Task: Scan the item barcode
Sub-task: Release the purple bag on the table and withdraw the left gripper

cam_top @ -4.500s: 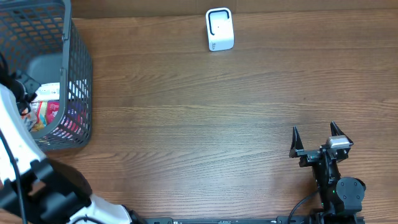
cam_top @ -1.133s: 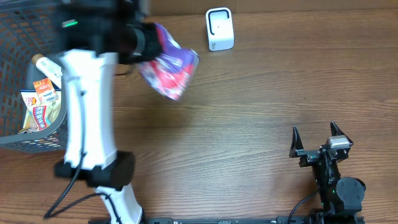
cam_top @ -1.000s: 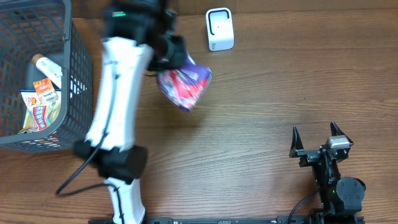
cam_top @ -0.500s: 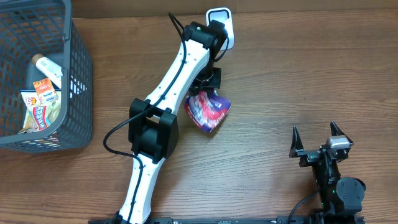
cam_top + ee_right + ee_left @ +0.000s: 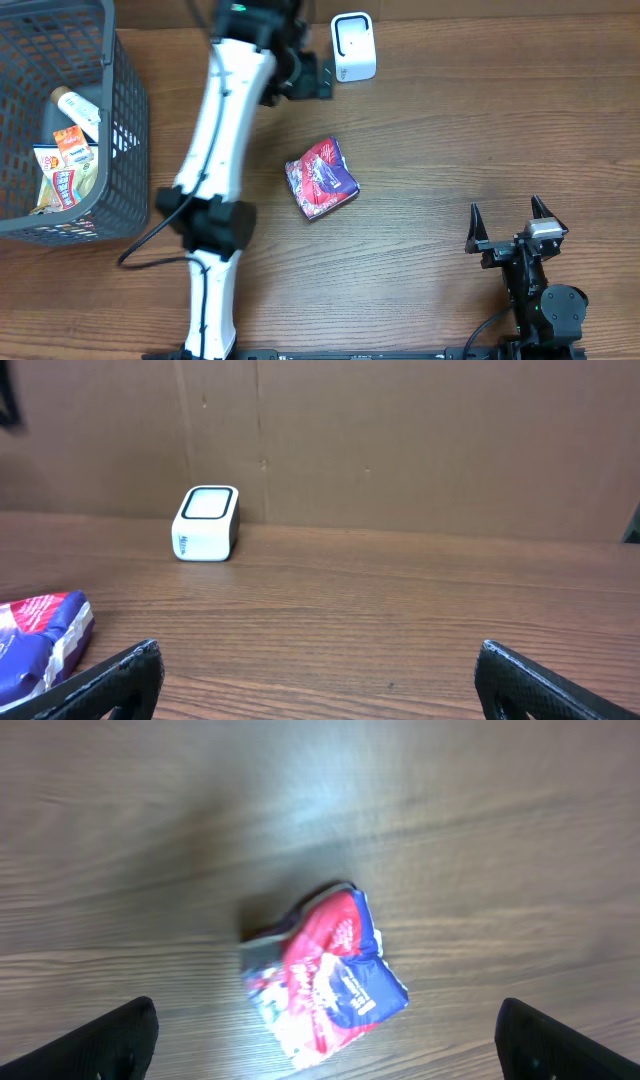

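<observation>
Left tool (image 5: 308, 76) is wide open and holds nothing; it hangs high over the worktop (image 5: 450, 130), just beside the white box-shaped barcode scanner with the dark-rimmed window (image 5: 352, 47). Its wrist view looks straight down on the crinkled red-and-purple plastic snack packet (image 5: 321, 178). The packet lies loose on the wood near the middle, apart from both tools and a little in front of the scanner. Right tool (image 5: 505, 210) is also open and empty, parked at the near right, well away from the packet. The grey plastic mesh basket (image 5: 128, 120) at far left holds other packets.

Step, as I read it: item is laid out on the worktop, after being held up to the scanner. Can't see a barcode on the upper face. Next move calls for a return to the basket for another packet.
</observation>
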`<state>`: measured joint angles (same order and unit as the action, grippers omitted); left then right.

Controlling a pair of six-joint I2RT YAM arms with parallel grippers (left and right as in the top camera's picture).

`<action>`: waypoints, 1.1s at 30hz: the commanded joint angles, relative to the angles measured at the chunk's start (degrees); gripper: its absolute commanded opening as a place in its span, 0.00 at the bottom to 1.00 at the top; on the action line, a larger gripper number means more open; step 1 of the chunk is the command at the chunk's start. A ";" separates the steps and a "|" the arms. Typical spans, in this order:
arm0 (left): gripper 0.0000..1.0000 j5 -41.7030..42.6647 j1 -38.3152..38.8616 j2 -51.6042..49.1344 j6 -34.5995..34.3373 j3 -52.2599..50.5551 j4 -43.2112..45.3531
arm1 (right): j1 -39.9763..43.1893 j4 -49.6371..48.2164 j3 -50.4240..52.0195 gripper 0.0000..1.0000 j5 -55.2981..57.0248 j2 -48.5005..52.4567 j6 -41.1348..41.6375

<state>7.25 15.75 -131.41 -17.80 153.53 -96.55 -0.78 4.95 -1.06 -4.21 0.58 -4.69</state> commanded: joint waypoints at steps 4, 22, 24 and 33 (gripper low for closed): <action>1.00 1.18 -10.80 20.28 1.55 2.84 -0.26 | 0.15 -0.35 0.57 1.00 0.17 -0.42 0.22; 1.00 -7.74 -25.81 43.93 2.32 -17.27 -0.26 | 0.15 -0.35 0.57 1.00 0.17 -0.42 0.22; 1.00 -6.29 -28.65 43.95 1.90 -19.74 -0.26 | 0.15 -0.35 0.57 1.00 0.17 -0.42 0.22; 1.00 -0.87 -43.06 43.78 1.09 -24.06 0.70 | 0.15 -0.35 0.57 1.00 0.17 -0.42 0.22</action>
<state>3.42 -25.39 -88.14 -15.97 129.62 -96.71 -0.78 4.95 -1.06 -4.21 0.58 -4.71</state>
